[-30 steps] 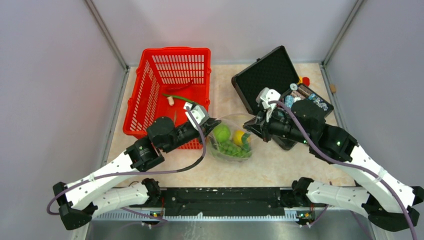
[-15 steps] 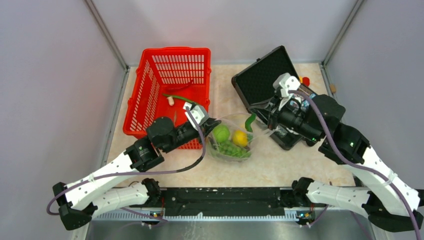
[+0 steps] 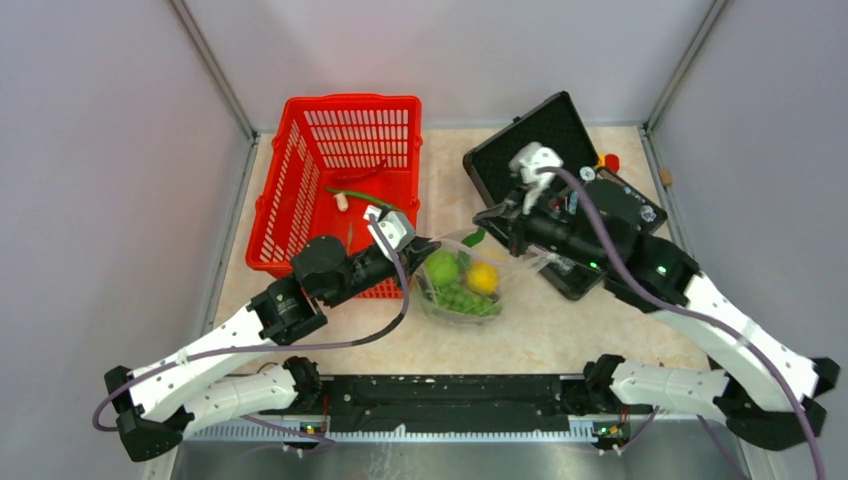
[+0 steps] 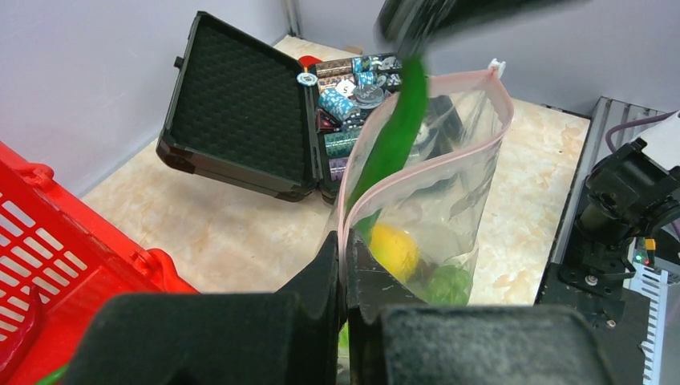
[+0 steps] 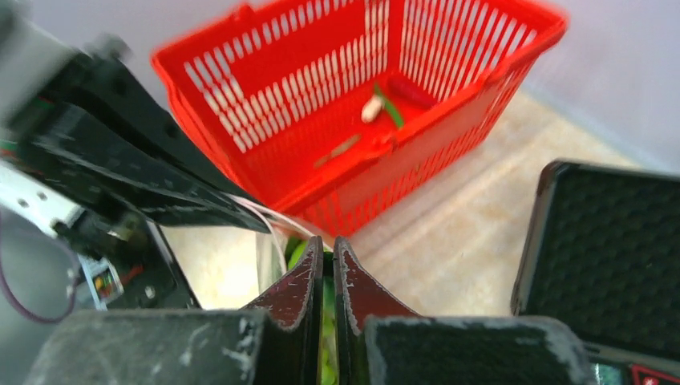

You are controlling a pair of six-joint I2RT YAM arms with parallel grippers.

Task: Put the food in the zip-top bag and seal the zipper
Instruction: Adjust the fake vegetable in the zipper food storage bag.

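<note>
L gripper (image 4: pixel 345 269) is clenched on the narrow pale pink zipper strip (image 4: pixel 465 77) of the clear dotted zip-top plastic bag (image 4: pixel 469 192), mid-desk, w/ the red plastic basket (image 3: pixel 345 150) at its 11 o'clock. R gripper (image 5: pixel 329 273) pinches a long green toy chili pepper, tip inside the mouth. Best approach: lower w/ pepper vertical, release only once deep, hold L steady.

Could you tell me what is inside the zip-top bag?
The bag holds a lemon, a lime, green grapes and a protruding green pepper; anything beneath is hidden.
</note>
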